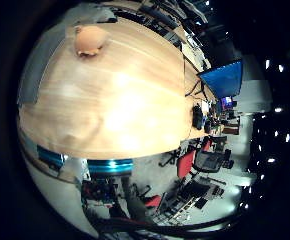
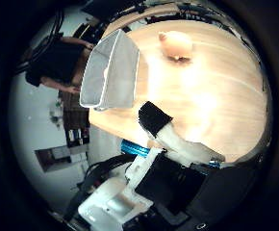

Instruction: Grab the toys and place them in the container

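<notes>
A pink soft toy [image 2: 177, 43] lies on the wooden table [image 2: 226, 96], a short way from a clear plastic container [image 2: 111, 69] that stands near the table's edge. The toy also shows in the right little finger side palm view [image 1: 89, 40], small and far off on the table [image 1: 115, 95]. My hand [image 2: 173, 149] is well above the table, away from both. One white finger with a black tip [image 2: 156, 117] reaches into the right thumb side palm view and looks bent. Nothing shows against the palm.
Beyond the table's edge is a room with a blue screen [image 1: 223, 77], red and black chairs [image 1: 200, 165] and floor clutter. A teal part [image 2: 135, 147] sits by the finger's base. A dark shape [image 2: 53, 63] lies behind the container.
</notes>
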You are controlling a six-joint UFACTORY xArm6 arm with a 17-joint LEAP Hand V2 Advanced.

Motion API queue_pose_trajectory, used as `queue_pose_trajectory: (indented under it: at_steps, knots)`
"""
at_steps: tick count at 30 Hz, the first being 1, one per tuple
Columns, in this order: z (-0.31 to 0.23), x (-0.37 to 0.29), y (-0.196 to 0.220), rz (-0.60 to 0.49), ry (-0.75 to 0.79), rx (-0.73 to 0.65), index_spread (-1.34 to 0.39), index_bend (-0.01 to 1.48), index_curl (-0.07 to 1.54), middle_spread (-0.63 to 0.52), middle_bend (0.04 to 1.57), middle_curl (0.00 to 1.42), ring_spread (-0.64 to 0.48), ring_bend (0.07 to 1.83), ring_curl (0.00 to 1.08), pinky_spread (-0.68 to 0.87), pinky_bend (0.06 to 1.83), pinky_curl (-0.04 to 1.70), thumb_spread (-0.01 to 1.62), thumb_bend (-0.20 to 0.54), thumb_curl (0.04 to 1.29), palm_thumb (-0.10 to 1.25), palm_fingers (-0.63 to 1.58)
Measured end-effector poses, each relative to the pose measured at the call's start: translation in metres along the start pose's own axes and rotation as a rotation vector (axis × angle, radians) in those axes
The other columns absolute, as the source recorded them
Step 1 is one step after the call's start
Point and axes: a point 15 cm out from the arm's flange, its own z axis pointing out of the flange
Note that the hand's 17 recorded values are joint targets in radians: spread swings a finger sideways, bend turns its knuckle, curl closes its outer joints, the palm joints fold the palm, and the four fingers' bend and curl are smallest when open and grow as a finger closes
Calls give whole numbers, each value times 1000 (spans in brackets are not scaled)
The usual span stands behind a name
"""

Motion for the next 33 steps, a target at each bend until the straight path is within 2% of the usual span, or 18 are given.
queue_pose_trajectory:
  at_steps: [16, 21, 33]
  knots:
    - [1, 3, -6, -9, 3, 11, -538, 180, 376, -279, 303, 397, -221, 767, 123, 234, 668, -5, 1026, -26, 277, 288, 552]
    - [-1, 16, -34, -6, 30, 70, -531, 168, 365, -283, 306, 395, -226, 784, 128, 225, 688, -2, 1024, -26, 278, 288, 544]
    - [21, 41, -114, -5, -13, 21, -505, 157, 319, -308, 313, 394, -244, 829, 146, 168, 770, -2, 1014, -27, 281, 293, 465]
